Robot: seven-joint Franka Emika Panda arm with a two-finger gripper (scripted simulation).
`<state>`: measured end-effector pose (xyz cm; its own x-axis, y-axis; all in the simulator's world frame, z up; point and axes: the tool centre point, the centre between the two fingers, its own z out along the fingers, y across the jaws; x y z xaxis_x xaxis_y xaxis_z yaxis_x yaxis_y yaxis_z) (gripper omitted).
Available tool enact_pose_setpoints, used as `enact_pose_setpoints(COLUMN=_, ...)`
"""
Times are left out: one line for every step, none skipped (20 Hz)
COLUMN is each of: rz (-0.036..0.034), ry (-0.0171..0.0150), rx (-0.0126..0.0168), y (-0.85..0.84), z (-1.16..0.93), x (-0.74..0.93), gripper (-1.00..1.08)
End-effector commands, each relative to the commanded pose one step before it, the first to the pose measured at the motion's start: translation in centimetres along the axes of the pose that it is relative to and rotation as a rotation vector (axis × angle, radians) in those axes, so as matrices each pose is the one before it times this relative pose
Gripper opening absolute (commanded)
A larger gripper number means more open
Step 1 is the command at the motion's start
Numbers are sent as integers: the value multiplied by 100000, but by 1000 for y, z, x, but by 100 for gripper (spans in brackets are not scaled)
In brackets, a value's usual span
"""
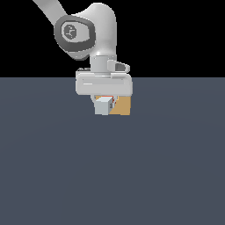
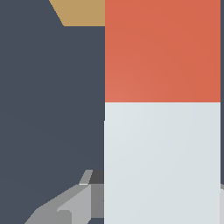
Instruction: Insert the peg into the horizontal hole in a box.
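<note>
Flat, even simulator light; soft low-resolution edges, no glare.

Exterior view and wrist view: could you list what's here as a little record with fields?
arm: white robot arm reaching down
pincer: pincer around the peg; grip itself hidden
peg: long square pale grey bar with orange-red end, orange end toward the box
box: tan square block just behind the peg
hole: not visible
surface: dark grey-blue floor

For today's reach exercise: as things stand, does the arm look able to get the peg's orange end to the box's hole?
Probably yes, hedged. The peg sits at the gripper, its orange end toward the tan box close beyond. Nothing lies between them, but the hole itself is hidden in both views.
</note>
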<state>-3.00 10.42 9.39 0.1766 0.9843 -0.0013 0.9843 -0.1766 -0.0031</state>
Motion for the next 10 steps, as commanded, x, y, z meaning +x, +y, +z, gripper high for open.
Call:
enact_pose_setpoints(rz=591, ry=99, rx=-325, y=122, z=-554, x=1076, gripper=-100)
enact_pose_setpoints(rz=98, ry=3, rx=2, y=6, z=-98, x=292, gripper=-100)
enact_pose_setpoints(rz=69, ry=2, rx=1, y=5, z=-76, x=232, gripper=-100)
enact_pose_setpoints(rz=69, ry=3, rx=2, y=9, z=-54, x=156, gripper=-100)
enact_pose_setpoints(rz=0, ry=0, rx=0, y=-4, z=-33, x=116, gripper=-100)
enact_pose_setpoints(rz=0, ry=0, rx=0, y=-1, z=-11, x=39, gripper=-100)
enact_pose_setpoints(rz=0, ry=0, rx=0, y=0, z=0, x=0, gripper=-100)
enact_pose_setpoints(rz=0, ry=0, rx=0, y=0, z=0, x=0, gripper=-100)
enact_pose_setpoints(rz=0, ry=0, rx=0, y=0, z=0, x=0, gripper=-100)
enact_pose_setpoints(rz=-79, ry=-143, rx=355, y=-124, z=198, x=-61, gripper=-100)
